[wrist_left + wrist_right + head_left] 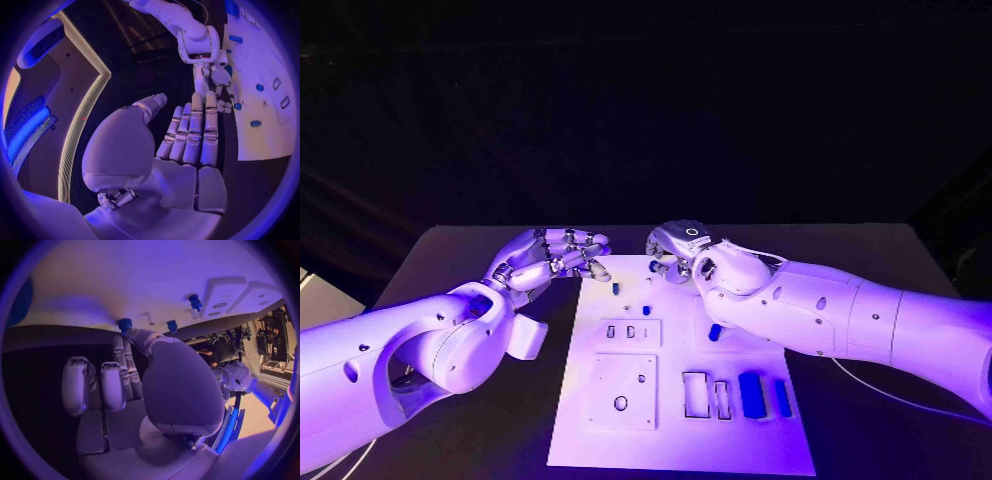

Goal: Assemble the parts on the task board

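While both arms reach in over the black desk (473,420), the white task board (682,440) lies in the middle of it, running from the near edge toward the far one. Left hand (557,255) hovers just off the board's far left corner, its fingers (194,132) straight and laid close side by side, thumb apart, nothing in its grasp. Right hand (679,250) sits over the board's far edge with fingers curled downward; in the right wrist view its fingertips (122,342) reach a small blue peg (125,323) at the board's edge, but I cannot tell whether they pinch it or merely touch it. Another small blue part (616,288) stands upright on the board near the left hand. Farther toward the near edge, a blue piece (715,331) lies beside the right forearm, and two long blue bars (753,394) rest side by side by the board's right edge, next to rectangular slots (694,393).
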Tool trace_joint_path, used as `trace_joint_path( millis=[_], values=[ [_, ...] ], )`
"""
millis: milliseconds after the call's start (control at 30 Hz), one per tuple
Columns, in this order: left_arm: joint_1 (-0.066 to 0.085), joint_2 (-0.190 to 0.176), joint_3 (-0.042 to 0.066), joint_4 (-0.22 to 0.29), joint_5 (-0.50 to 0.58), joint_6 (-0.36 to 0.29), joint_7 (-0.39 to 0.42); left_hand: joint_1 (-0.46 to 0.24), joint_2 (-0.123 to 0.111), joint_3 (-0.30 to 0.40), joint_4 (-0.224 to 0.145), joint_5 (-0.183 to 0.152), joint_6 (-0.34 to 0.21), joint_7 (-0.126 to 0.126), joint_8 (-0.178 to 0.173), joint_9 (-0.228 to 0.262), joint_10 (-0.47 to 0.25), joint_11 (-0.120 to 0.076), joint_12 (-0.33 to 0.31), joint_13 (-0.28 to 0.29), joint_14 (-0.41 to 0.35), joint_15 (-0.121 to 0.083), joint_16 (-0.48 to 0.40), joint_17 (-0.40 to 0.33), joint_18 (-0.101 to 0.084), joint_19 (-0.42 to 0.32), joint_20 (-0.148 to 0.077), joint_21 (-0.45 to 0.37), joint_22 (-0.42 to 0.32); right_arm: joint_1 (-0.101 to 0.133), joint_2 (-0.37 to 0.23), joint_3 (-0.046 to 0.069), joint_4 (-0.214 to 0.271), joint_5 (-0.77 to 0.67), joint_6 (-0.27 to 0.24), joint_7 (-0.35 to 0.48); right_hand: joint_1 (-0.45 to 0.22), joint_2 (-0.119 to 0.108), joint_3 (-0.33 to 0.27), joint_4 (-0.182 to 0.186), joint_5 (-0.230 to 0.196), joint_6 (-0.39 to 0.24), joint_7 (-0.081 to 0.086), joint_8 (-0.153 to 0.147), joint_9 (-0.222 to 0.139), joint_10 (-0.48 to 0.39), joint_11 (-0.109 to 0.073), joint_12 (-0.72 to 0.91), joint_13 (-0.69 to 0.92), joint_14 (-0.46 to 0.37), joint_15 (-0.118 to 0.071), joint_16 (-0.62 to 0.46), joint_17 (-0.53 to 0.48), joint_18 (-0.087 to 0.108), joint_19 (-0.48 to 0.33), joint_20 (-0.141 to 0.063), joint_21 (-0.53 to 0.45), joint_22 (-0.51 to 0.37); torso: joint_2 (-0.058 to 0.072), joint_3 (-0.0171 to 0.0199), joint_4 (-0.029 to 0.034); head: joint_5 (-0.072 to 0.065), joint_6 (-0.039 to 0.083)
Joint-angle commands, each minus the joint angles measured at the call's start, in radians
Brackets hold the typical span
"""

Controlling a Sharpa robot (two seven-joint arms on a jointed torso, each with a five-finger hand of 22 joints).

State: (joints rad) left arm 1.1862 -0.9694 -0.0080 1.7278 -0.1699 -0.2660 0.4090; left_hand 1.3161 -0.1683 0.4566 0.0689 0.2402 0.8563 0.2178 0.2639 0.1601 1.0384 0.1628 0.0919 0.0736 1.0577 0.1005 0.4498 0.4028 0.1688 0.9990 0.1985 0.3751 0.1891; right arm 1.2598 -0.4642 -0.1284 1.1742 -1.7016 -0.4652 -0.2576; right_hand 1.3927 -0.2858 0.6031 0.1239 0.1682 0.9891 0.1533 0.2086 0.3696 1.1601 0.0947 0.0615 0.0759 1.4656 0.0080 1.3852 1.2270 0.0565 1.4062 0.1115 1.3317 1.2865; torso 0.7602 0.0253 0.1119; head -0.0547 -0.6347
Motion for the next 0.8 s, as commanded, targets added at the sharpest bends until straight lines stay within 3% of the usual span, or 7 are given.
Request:
trace_joint_path(
  millis=[33, 100, 233, 367, 633, 700, 800],
  values=[
    [0.002, 0.000, 0.001, 0.003, 0.000, 0.018, 0.004, 0.006, 0.005, 0.000, 0.005, -0.004, 0.000, 0.007, 0.002, 0.002, 0.009, 0.001, -0.004, 0.000, -0.008, 0.000, 0.005, 0.001, 0.010, -0.004, -0.001, 0.003, 0.001, -0.001, -0.003, 0.000, 0.002, -0.005, -0.007, 0.005, -0.011, -0.001, -0.029, -0.006, -0.028, -0.036, -0.003, -0.025, -0.005, -0.061, 0.005, -0.001, -0.010, 0.022, 0.009, -0.034, -0.055, 0.032, -0.043, 0.005, -0.073, -0.071, 0.000, -0.0006, -0.0010, 0.001, 0.001],
    [0.002, 0.000, 0.001, 0.002, 0.000, 0.018, 0.004, 0.006, 0.005, 0.000, 0.005, -0.004, 0.000, 0.007, 0.002, 0.002, 0.009, 0.001, -0.004, 0.000, -0.008, 0.000, 0.005, 0.001, 0.010, -0.004, -0.001, 0.003, 0.001, -0.002, -0.010, 0.000, 0.011, -0.004, -0.014, 0.006, -0.004, 0.010, -0.086, -0.008, -0.033, -0.055, -0.008, -0.043, -0.008, -0.109, 0.012, 0.001, -0.009, 0.007, 0.013, -0.071, -0.110, 0.045, -0.074, 0.010, -0.139, -0.135, -0.001, -0.0009, -0.0017, 0.002, 0.002],
    [0.002, -0.001, 0.001, -0.002, 0.000, 0.018, 0.004, 0.006, 0.005, 0.000, 0.005, -0.004, 0.000, 0.007, 0.002, 0.002, 0.009, 0.001, -0.004, 0.000, -0.008, 0.000, 0.005, 0.001, 0.010, -0.004, -0.001, 0.003, 0.001, -0.002, -0.048, 0.000, 0.054, 0.001, -0.026, 0.005, 0.007, 0.018, -0.131, -0.002, -0.032, -0.064, -0.020, -0.055, -0.012, -0.120, 0.014, 0.002, -0.007, 0.009, 0.013, -0.075, -0.116, 0.047, -0.072, 0.011, -0.157, -0.149, -0.002, -0.0008, -0.0023, 0.001, 0.005],
    [0.002, -0.005, 0.001, -0.006, 0.001, 0.019, 0.005, 0.006, 0.005, 0.000, 0.005, -0.004, 0.000, 0.007, 0.002, 0.002, 0.009, 0.001, -0.004, 0.000, -0.008, 0.000, 0.005, 0.001, 0.010, -0.004, -0.001, 0.003, 0.001, 0.000, -0.136, 0.010, 0.149, 0.027, -0.037, 0.001, 0.013, 0.023, -0.147, 0.008, -0.024, -0.057, -0.014, -0.058, -0.013, -0.093, 0.008, 0.009, -0.001, 0.014, 0.009, -0.069, -0.109, 0.044, -0.060, 0.008, -0.153, -0.141, -0.004, -0.0005, -0.0076, -0.001, 0.010],
    [0.002, -0.010, 0.001, -0.015, 0.002, 0.022, 0.007, 0.006, 0.005, 0.000, 0.005, -0.004, 0.000, 0.007, 0.002, 0.002, 0.009, 0.001, -0.004, 0.000, -0.008, 0.000, 0.005, 0.001, 0.010, -0.004, -0.001, 0.003, 0.001, 0.030, -0.302, 0.025, 0.287, 0.168, -0.027, 0.007, -0.009, -0.002, -0.127, 0.051, -0.021, -0.039, -0.004, -0.065, -0.013, 0.031, -0.011, 0.032, 0.026, 0.035, -0.006, -0.021, -0.042, 0.023, -0.004, -0.007, -0.076, -0.052, -0.010, 0.0020, -0.0250, -0.003, 0.015],
    [0.002, -0.010, 0.001, -0.017, 0.002, 0.022, 0.007, 0.007, 0.005, 0.000, 0.005, -0.004, 0.000, 0.008, 0.002, 0.002, 0.009, 0.002, -0.005, 0.000, -0.011, 0.001, 0.006, 0.003, 0.010, -0.006, -0.001, 0.005, 0.002, 0.039, -0.335, 0.028, 0.302, 0.221, -0.007, 0.009, -0.022, -0.009, -0.154, 0.056, 0.036, -0.039, -0.007, -0.067, -0.011, 0.105, -0.023, 0.065, 0.050, 0.040, -0.014, -0.004, -0.017, 0.015, 0.017, -0.013, -0.040, -0.012, -0.012, 0.0027, -0.0283, -0.003, 0.017],
    [0.002, -0.007, 0.001, -0.022, 0.002, 0.024, 0.008, 0.007, 0.005, 0.000, 0.005, -0.004, 0.000, 0.008, 0.002, 0.002, 0.009, 0.002, -0.005, 0.000, -0.011, 0.001, 0.006, 0.003, 0.010, -0.006, -0.001, 0.005, 0.002, 0.048, -0.366, 0.030, 0.302, 0.283, 0.040, 0.009, -0.014, -0.007, -0.209, 0.044, 0.044, -0.043, -0.021, -0.068, -0.009, 0.215, -0.048, 0.144, 0.111, 0.050, -0.035, 0.024, 0.027, 0.004, 0.042, -0.029, 0.006, 0.038, -0.013, 0.0028, -0.0301, -0.006, 0.018]
  ],
)
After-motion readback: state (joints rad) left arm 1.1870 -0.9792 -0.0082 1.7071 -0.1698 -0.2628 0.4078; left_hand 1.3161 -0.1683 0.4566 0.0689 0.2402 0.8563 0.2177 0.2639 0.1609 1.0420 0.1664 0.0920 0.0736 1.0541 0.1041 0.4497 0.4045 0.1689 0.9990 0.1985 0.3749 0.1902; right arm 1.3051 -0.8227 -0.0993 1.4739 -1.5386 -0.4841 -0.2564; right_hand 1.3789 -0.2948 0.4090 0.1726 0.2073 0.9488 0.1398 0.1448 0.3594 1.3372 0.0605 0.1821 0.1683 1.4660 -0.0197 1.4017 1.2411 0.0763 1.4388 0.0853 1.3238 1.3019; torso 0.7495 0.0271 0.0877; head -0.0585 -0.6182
